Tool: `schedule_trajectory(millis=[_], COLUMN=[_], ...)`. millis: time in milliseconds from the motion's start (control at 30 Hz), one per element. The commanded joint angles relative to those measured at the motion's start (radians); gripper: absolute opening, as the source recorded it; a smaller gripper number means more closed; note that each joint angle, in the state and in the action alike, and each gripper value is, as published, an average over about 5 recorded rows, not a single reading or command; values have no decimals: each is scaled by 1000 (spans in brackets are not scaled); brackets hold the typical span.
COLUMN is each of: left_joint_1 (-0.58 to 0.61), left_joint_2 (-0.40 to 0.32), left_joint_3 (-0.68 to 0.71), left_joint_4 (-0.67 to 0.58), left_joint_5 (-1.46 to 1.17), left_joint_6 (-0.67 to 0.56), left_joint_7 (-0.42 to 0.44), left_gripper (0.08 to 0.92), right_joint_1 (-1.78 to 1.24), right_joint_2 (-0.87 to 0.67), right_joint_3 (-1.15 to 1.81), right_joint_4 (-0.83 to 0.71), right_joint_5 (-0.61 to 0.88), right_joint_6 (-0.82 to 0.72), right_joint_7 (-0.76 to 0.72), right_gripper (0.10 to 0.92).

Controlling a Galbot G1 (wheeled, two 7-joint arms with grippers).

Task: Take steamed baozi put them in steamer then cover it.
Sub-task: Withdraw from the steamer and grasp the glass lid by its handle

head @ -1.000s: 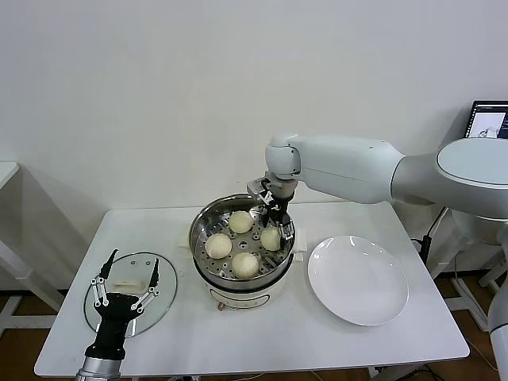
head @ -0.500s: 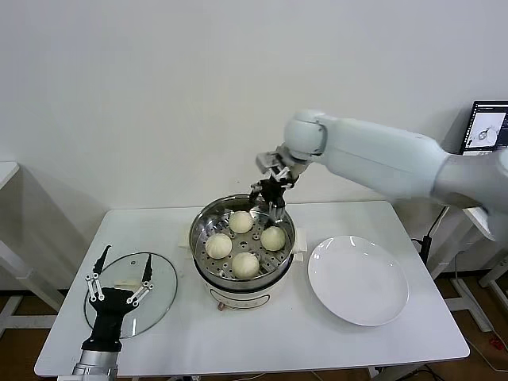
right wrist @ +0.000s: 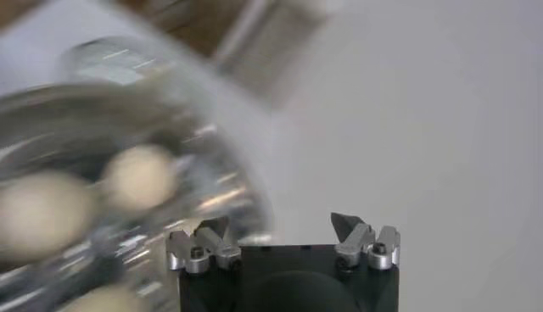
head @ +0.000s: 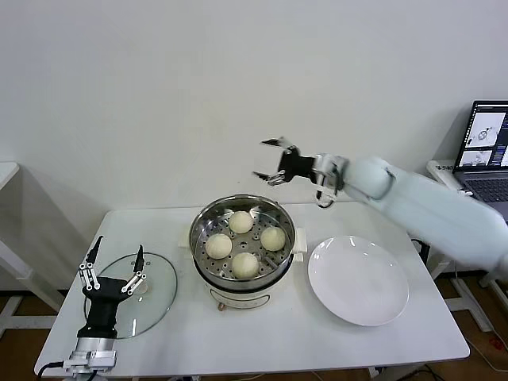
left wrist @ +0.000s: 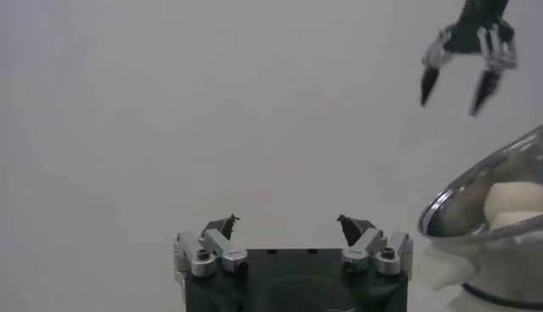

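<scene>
Fingers spread wide and empty on both: the right gripper (head: pixel 273 161) has risen out of the pot and now hangs above and behind the round stainless-steel steamer (head: pixel 242 208). Four cream-white pleated baozi (head: pixel 245 264) sit inside. The left gripper (head: pixel 112 267), pointing up, hovers near the flat-lying clear glass lid (head: pixel 157 290), having shifted slightly to the left.

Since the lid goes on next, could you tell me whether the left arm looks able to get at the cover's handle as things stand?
Probably yes: the left gripper hovers open near the cover lying flat on the table, and nothing sits between them. The right gripper is raised clear above the steamer.
</scene>
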Motion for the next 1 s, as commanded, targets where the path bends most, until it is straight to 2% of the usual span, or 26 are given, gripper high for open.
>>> schedule_trajectory(millis=[33,167,367,567,733,1000], left_joint_1=[-31,-32,-27,-28,-34,-79], left_joint_2=[33,51,86,98,88,59], left_joint_3=[-8,-28,-69,-101,-137,-162], left_joint_4=[72,145,310,477,560,613], left_joint_5=[210,339,537,693,793,871], left_joint_6=[46,-23,-77,-174,-242,-264], left_joint_7=[-25,-16,-15,-80,-150,-175], left_gripper=[823,823,823,823,823,823], right_joint_1=[-843,-1060,-1208,-1269,-1282,-1285], right_joint_2=[-108,4,205,350,417,445], right_joint_3=[813,1000,1149,1196,1197,1187], right_joint_4=[105,79,63,48,34,31], right_joint_5=[-32,-123,-222,-304,-347,-366], right_joint_6=[143,185,214,248,261,263], right_joint_7=[446,403,367,342,331,324], right_gripper=[823,823,823,823,823,823])
